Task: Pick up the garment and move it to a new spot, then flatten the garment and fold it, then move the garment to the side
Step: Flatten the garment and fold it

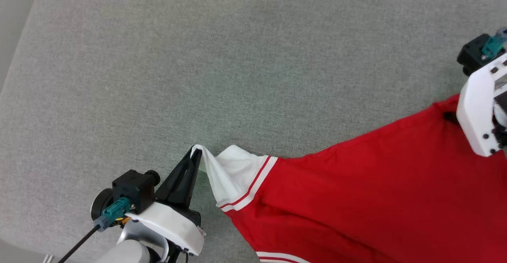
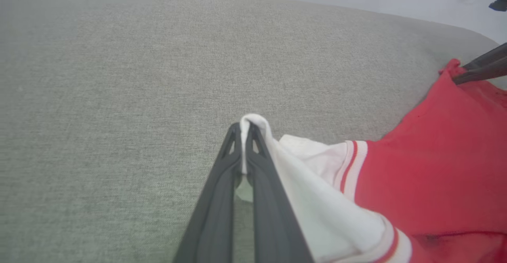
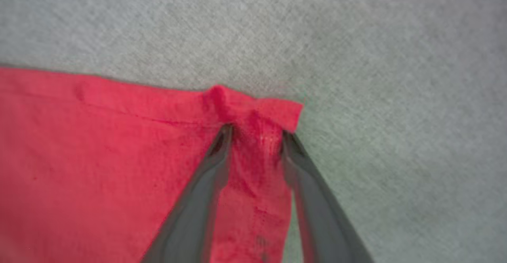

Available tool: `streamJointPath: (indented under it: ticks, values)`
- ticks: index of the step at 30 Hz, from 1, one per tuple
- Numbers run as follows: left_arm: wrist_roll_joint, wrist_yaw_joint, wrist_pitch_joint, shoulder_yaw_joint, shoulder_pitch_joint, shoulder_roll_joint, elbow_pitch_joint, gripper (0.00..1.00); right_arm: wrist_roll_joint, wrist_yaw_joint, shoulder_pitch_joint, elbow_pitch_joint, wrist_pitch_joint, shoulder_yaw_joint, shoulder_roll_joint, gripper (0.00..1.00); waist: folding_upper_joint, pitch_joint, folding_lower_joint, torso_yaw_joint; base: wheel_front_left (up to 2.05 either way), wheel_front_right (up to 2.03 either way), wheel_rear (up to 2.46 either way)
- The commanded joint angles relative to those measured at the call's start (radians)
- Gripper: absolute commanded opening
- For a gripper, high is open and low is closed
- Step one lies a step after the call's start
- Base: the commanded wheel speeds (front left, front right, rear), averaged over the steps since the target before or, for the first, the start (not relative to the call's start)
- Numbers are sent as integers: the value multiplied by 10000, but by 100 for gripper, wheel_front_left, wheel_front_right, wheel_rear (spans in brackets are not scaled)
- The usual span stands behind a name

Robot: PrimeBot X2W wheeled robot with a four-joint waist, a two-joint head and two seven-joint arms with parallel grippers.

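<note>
Head view: my left gripper was clamped on the white sleeve tip of the red jersey, probably stretching it flat over the grey surface, near-left side; my right gripper straddled the hem corner, grip unclear.

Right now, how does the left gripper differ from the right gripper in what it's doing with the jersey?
The left gripper is shut, pinching the tip of the white sleeve; the right gripper has its fingers apart, one on either side of the red hem corner. The left gripper draws its cloth into a peak; the cloth at the right gripper only bunches slightly against the grey surface. Both are at the same garment, at opposite ends.
</note>
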Motion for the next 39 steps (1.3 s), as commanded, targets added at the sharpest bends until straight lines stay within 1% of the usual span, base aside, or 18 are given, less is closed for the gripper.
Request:
streamJointPath:
  ticks: [1,7,13,16,19,22,25,30,35,39]
  values:
    - [-37,-6,-49,24,24,-5,62,0,70,24,215,149,-189,242,238,0,0,-269,-1,-98,0,0,0]
    - [-4,-88,-66,172,-104,218,227,0,466,12,-315,145,-1989,350,253,0,0,-1317,-1,-451,0,0,0]
    - [165,-57,55,622,-823,643,39,0,827,10,-804,-303,-3518,549,-58,0,0,-2067,-1,-956,0,0,0]
    - [264,-173,248,837,-1465,853,-109,0,841,12,-1026,-486,-4197,573,-150,0,0,-2270,-1,-1206,0,0,0]
    - [433,-269,581,984,-2298,1033,-252,0,622,10,-1333,-449,-4914,421,-184,0,0,-2378,-1,-1416,0,0,0]
    - [737,-505,996,999,-3356,1167,-294,0,392,12,-1615,-389,-5476,236,-17,0,0,-2426,-1,-1606,0,0,0]
    - [901,-832,1375,1083,-4482,1162,-175,0,159,10,-1954,-319,-5964,-76,181,0,0,-2387,-1,-1757,0,0,0]
    - [918,-1431,1869,1283,-6504,828,416,0,-469,12,-2637,13,-6463,-828,655,0,0,-2044,-1,-1889,0,0,0]
    - [1073,-1963,2193,1368,-8573,390,1472,0,-1120,10,-3674,451,-6466,-1437,1184,0,0,-1411,-1,-1928,0,0,0]
    - [880,-2265,2392,1653,-10169,-76,2410,0,-1712,12,-4851,973,-6443,-1953,1596,0,0,-733,-1,-1933,0,0,0]
